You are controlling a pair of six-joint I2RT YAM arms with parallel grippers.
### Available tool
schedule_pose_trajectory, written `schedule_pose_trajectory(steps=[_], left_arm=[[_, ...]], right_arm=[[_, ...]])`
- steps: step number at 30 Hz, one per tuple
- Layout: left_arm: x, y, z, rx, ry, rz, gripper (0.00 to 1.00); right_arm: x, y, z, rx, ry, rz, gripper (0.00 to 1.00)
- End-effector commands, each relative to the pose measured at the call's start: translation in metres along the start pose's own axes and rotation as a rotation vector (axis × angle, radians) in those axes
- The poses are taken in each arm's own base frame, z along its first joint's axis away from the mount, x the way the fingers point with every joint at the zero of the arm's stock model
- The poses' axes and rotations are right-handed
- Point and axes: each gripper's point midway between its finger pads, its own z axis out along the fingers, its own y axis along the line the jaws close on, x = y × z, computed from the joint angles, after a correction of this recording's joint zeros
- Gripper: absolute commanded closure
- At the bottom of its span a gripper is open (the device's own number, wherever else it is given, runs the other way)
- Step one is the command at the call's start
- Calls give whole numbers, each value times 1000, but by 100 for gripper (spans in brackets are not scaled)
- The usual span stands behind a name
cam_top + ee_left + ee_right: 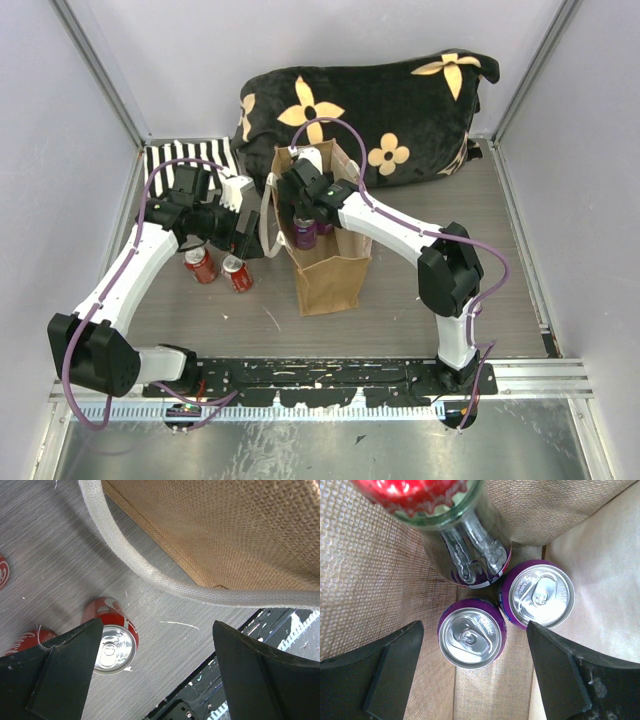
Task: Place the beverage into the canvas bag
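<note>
My left arm [125, 285] leaves its base, folds at the elbow low on the left, then runs up and inward. Its wrist turns the left claw [245, 237] toward my right arm [385, 225]. That claw's fingers [70, 665] stand wide apart, with nothing gripped between them. My right arm rises from its base, bends at the elbow and stretches left across the middle. The right claw [301, 213] points down, its fingers [560, 675] spread wide and holding nothing.
</note>
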Motion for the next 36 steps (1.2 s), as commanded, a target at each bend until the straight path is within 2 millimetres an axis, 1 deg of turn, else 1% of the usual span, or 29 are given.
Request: schedule_pose_trajectory(steps=[1, 2, 4, 7, 9, 11, 13, 14, 15, 16, 18, 20, 22, 25, 27, 30, 33, 34, 36], left_arm=[[-16, -2, -6, 6, -52, 41, 2], [-17, -2, -6, 4, -53, 44, 2], [-17, -2, -8, 2, -57, 52, 2], [-19, -4, -10, 8, -66, 63, 2], [-21, -7, -12, 21, -74, 71, 2], [-21, -9, -12, 33, -78, 76, 2], [-21, -11, -12, 42, -79, 82, 2], [-24, -16, -19, 43, -105, 102, 2], [-25, -17, -22, 46, -113, 110, 2], [-26, -19, -23, 50, -119, 118, 2], [-27, -21, -25, 56, -124, 123, 2], [-29, -23, -28, 60, -130, 128, 2], [-32, -24, -30, 59, -139, 137, 2], [-33, -19, -32, 25, -151, 156, 2], [-38, -8, -31, -36, -183, 180, 2], [-38, 2, -27, -84, -206, 211, 2], [-35, 16, -22, -148, -212, 208, 2], [-33, 18, -20, -148, -198, 202, 2], [-27, 18, -18, -146, -171, 181, 2]], right_arm=[[-45, 6, -34, -21, -140, 26, 10], [-51, 4, -39, -16, -155, 32, 10], [-68, 1, -56, -8, -199, 51, 10], [-100, -12, -89, 31, -287, 79, 10], [-123, -27, -115, 81, -349, 89, 10], [-138, -43, -139, 128, -398, 100, 9], [-145, -64, -157, 178, -410, 122, 9], [-145, -80, -163, 211, -397, 151, 9], [-142, -97, -168, 248, -371, 178, 9], [-137, -114, -171, 284, -346, 203, 9], [-120, -149, -179, 363, -289, 244, 9], [-96, -180, -182, 411, -205, 305, 9], [-71, -204, -186, 440, -121, 360, 9], [-30, -226, -198, 494, 1, 406, 9], [-2, -232, -205, 518, 75, 437, 8], [35, -237, -216, 537, 159, 509, 6], [79, -248, -226, 588, 253, 574, 3], [84, -255, -231, 605, 248, 588, 3], [82, -283, -250, 695, 210, 595, 0]])
